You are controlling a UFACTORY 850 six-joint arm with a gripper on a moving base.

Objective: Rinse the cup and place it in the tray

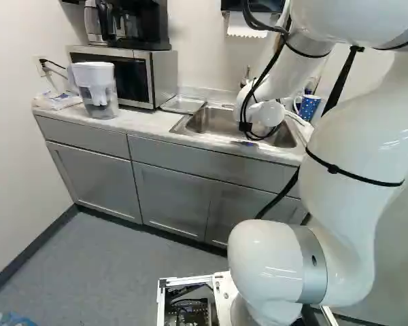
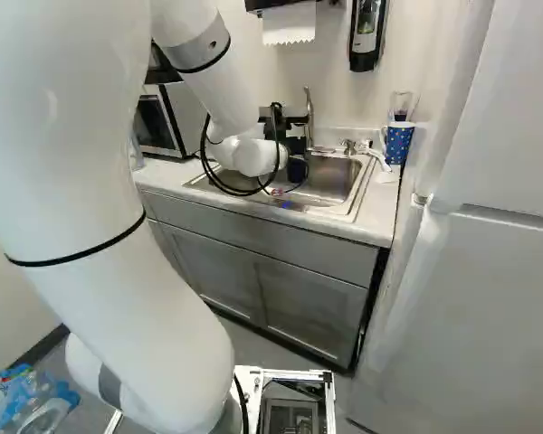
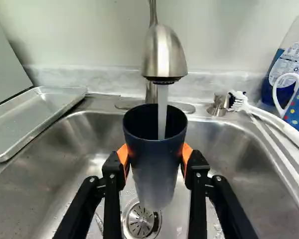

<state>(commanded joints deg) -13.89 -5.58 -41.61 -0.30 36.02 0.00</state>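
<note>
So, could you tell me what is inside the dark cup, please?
A stream of water from the faucet runs into the cup; its near wall hides the bottom, so how much has collected cannot be seen.

Countertop (image 1: 141, 121) with microwave (image 1: 164, 78), tray (image 1: 183, 104), pitcher (image 1: 98, 94)

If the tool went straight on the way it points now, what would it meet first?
Probably the sink's far wall, with the dark cup in the tool touching first. Depth is unclear, though; the faucet may be the nearer obstacle.
</note>
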